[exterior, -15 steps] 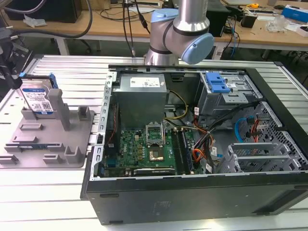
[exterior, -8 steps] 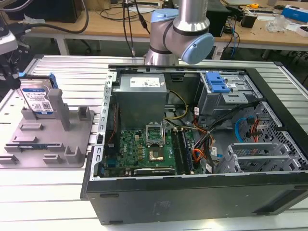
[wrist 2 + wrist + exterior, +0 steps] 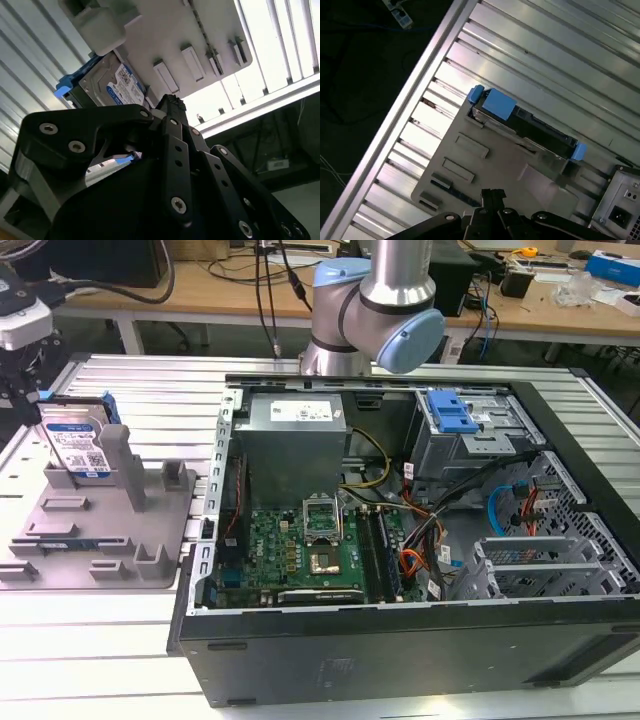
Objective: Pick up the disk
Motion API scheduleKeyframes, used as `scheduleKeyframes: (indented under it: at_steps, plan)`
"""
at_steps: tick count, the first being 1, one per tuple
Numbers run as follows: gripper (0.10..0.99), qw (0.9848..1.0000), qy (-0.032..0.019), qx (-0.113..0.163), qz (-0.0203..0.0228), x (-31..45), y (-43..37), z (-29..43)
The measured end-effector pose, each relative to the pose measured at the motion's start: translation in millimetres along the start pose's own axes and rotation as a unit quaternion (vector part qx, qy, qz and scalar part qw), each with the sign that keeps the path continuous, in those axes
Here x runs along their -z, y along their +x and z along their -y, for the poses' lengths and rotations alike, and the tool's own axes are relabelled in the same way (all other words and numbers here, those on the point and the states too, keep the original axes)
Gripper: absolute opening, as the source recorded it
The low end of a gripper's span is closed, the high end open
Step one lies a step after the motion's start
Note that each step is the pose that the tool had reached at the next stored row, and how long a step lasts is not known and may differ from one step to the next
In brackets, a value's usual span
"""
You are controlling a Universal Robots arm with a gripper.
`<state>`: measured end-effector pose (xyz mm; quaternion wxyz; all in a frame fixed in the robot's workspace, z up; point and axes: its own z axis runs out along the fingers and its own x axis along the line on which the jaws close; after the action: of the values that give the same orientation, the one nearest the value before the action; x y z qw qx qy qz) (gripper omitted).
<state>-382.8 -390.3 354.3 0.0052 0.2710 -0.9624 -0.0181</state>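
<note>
First wrist view shows the gripper, closed on nothing, above the grey fixture tray where the disk stands on edge, so it should probably open and straddle the flat faces squarely.

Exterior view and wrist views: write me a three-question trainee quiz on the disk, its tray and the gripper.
1. True or false: the flat silver hard disk with blue side rails lies inside the black computer case.
2. The disk stands upright in: A) the grey plastic fixture tray; B) a cardboard box; C) a drawer.
3. Short answer: is the black gripper holding the disk?
Key: 1 false; 2 A; 3 no, it is apart from the disk.
</note>
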Motion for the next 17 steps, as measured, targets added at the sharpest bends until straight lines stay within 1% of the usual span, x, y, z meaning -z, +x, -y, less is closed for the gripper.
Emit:
scheduleKeyframes:
  at_steps: [1, 2, 4, 7, 10, 11, 12, 13, 14, 15, 17]
  plan:
    - [0.106, 0.9998, 0.0, 0.018, -0.0007, 0.0, 0.0, 0.0]
    - [0.106, 0.9992, 0.0, 0.039, -0.0015, 0.0, 0.0, 0.0]
    - [0.106, 0.9982, 0.0, 0.06, -0.0023, 0.0, 0.0, 0.0]
    - [0.106, 0.9957, 0.0, 0.093, -0.0035, 0.0, 0.0, 0.0]
    - [0.106, 0.9922, 0.0, 0.124, -0.0047, -0.1, 0.0, 0.0]
    - [0.106, 0.9897, 0.0, 0.143, -0.0054, -0.1, 0.0, 0.0]
    - [0.106, 0.9876, 0.0, 0.157, -0.0059, -0.1, 0.0, 0.0]
    - [0.106, 0.9862, 0.0, 0.166, -0.0062, -0.1, 0.0, 0.0]
    - [0.106, 0.9823, 0.0, 0.187, -0.007, -0.1, 0.0, 0.0]
    - [0.106, 0.9803, 0.0, 0.197, -0.0074, -0.2, 0.0, 0.0]
    - [0.106, 0.9729, 0.0, 0.231, -0.0087, -0.2, 0.0, 0.0]
